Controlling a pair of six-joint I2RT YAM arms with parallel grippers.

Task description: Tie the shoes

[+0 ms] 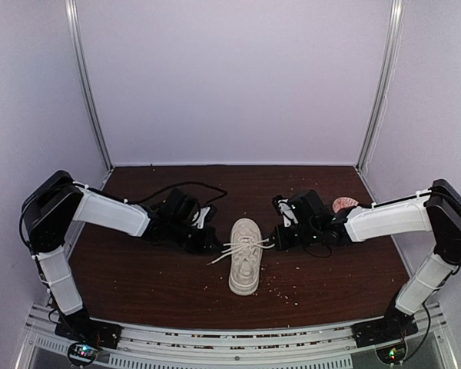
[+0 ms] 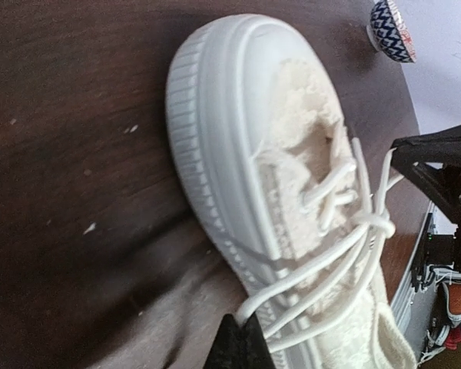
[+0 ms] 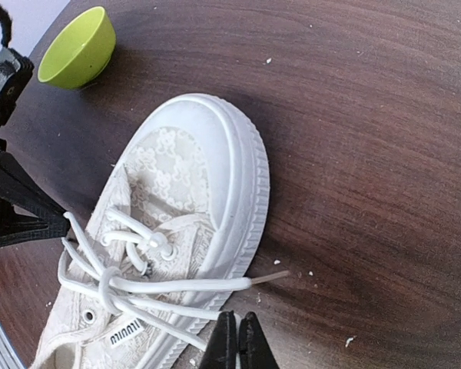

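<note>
The off-white sneaker (image 1: 244,270) lies mid-table with its toe toward the far edge. It fills the left wrist view (image 2: 238,115) and the right wrist view (image 3: 207,154). Its white laces (image 1: 232,250) cross over the tongue in a loose first knot (image 3: 107,290). My left gripper (image 1: 212,240) is at the shoe's left side, shut on a lace strand (image 2: 307,269) at its tips (image 2: 246,340). My right gripper (image 1: 275,238) is at the shoe's right side, shut on another lace strand (image 3: 177,309) at its tips (image 3: 238,344). A free lace end (image 3: 270,277) lies on the table.
A green bowl (image 3: 77,48) stands beyond the shoe's toe on the left. A blue-patterned bowl (image 2: 392,21) stands on the right, pinkish in the top view (image 1: 343,204). Crumbs dot the dark wood table (image 1: 138,269). Walls enclose the back and sides.
</note>
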